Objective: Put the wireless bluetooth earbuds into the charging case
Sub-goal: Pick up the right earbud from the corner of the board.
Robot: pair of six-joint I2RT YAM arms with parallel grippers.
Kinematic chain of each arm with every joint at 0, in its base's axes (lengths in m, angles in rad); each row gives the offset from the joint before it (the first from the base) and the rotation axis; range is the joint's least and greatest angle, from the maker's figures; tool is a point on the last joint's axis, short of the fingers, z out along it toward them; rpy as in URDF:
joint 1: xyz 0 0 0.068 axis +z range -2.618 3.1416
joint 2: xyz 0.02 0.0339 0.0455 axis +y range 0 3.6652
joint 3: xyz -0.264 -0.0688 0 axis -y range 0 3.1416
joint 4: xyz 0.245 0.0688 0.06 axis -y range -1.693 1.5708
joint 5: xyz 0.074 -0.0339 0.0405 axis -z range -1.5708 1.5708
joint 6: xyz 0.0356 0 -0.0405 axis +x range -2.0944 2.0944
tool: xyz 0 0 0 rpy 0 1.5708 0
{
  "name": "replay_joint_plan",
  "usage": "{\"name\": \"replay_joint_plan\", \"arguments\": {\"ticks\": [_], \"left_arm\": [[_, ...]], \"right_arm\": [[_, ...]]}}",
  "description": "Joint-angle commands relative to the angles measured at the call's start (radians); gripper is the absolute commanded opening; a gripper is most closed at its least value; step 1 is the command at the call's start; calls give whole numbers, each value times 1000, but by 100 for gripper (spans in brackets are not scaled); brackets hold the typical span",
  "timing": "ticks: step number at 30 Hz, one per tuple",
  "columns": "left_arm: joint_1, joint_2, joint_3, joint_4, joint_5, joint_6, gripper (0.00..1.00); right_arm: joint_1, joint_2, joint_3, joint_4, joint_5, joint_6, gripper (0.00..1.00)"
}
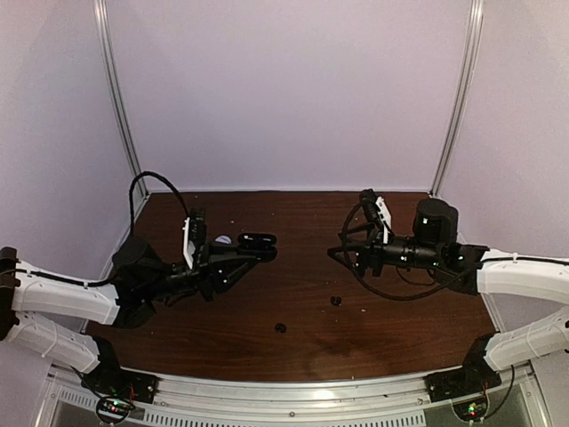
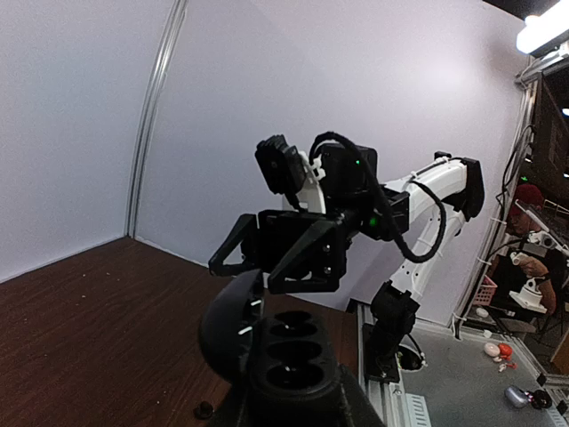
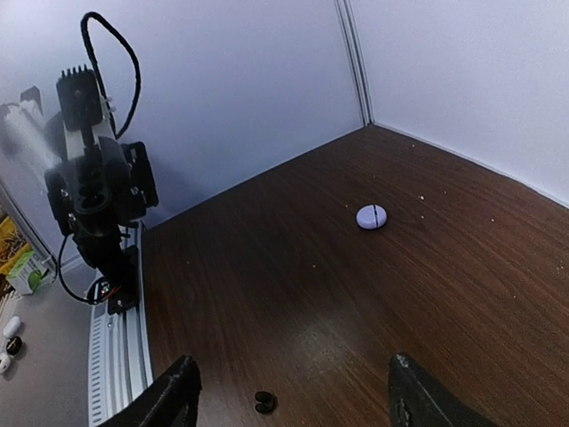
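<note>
Right gripper (image 3: 293, 365) spread above a black earbud (image 3: 264, 402): we should centre, descend straight and close gently, while the left gripper (image 1: 258, 245) pinches the black charging case (image 2: 293, 351) level.

I could read no text, label, brand, number or sign in any of the three views. The black charging case (image 2: 298, 356), the small white round object (image 3: 372, 216) on the table (image 3: 462, 294) and the white arm casings (image 1: 62, 298) showed no marking that I could resolve. The clutter beside the rig (image 2: 532, 267) was too small and blurred for me to read anything on it.
</note>
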Motion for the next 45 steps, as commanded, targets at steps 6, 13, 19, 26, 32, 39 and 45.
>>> {"name": "replay_joint_plan", "arguments": {"ticks": [6,13,19,26,32,39,45], "left_arm": [[33,-95,-89,8,-92,-24,0],[38,-131,-118,5,-122,-38,0],[37,-151,-110,-43,-151,-26,0],[39,-169,-100,-99,-171,-17,0],[39,-171,-99,-107,-178,-17,0],[39,-164,-84,-123,-180,2,0],[39,-147,-71,-122,-167,7,0]], "right_arm": [[114,140,72,-258,26,-162,66],[130,344,174,-229,79,-80,51],[193,503,259,-239,105,-47,45],[225,603,317,-269,149,-42,36],[231,649,345,-307,135,-56,33],[246,671,353,-327,132,-77,31],[249,683,351,-356,134,-84,31]]}}
